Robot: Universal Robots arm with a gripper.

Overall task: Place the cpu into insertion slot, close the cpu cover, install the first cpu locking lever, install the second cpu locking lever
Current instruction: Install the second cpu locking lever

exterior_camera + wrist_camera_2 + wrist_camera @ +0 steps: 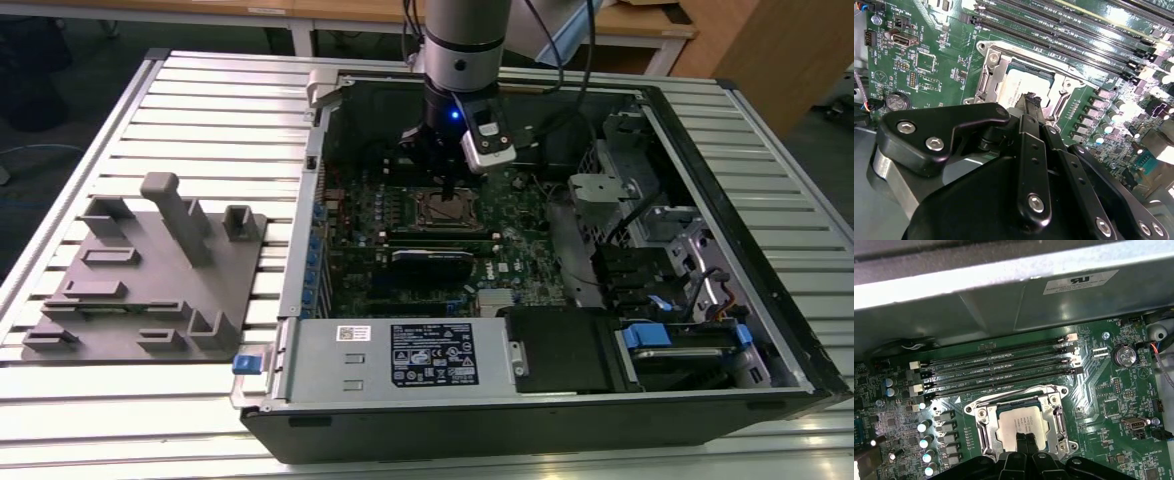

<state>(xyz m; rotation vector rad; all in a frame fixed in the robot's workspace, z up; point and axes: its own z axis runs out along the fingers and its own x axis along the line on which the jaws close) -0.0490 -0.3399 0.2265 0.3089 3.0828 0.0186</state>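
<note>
The cpu point(1021, 426) sits in the insertion slot point(985, 432); closed fingers point(1026, 440) touch its top; cover looks down; levers may remain.

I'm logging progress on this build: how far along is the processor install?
Done: the flat silver-grey square cpu sits in the metal-rimmed insertion slot. The thin silvery cpu cover frame looks down around it. In hand: the black gripper, fingers together, rests its tip on the chip. Left: whether either locking lever is latched cannot be told.
</note>
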